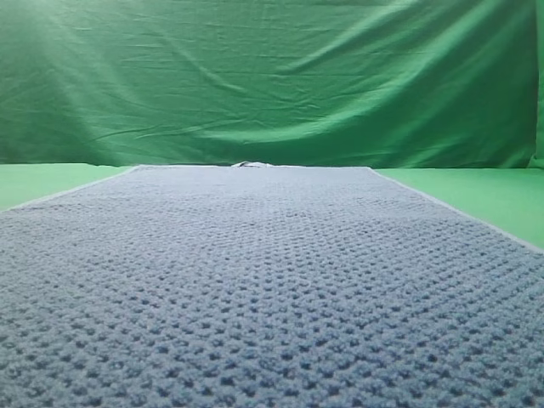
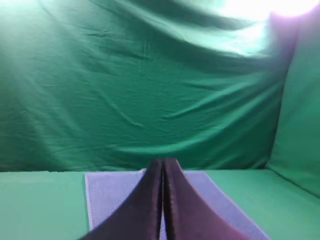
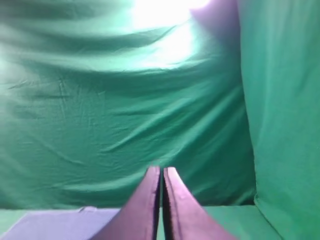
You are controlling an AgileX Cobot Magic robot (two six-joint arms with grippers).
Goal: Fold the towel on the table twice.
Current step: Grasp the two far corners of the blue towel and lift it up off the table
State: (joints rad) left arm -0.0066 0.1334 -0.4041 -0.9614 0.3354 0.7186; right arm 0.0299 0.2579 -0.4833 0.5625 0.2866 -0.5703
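1. We see the towel (image 1: 272, 280) lying flat and full length on the green worktop (image 1: 476, 191); no fold is made, so both are left.
2. Our left pincer (image 2: 163, 165) and right pincer (image 3: 161, 172) are pressed together, pinching nothing, above the cloth.
3. The towel is a blue-grey rectangle, bumpy waffle knit, with a thin pale edge; the worktop is smooth, the backdrop (image 1: 272, 76) wrinkled.

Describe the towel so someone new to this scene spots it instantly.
Start at the wrinkled green backdrop cloth hanging behind everything; below it runs the flat, smooth green table. Spread flat on that table, filling most of the high view, lies the towel. It is the only blue-grey thing among all the green, with a bumpy waffle-knit surface and a thin pale edge.
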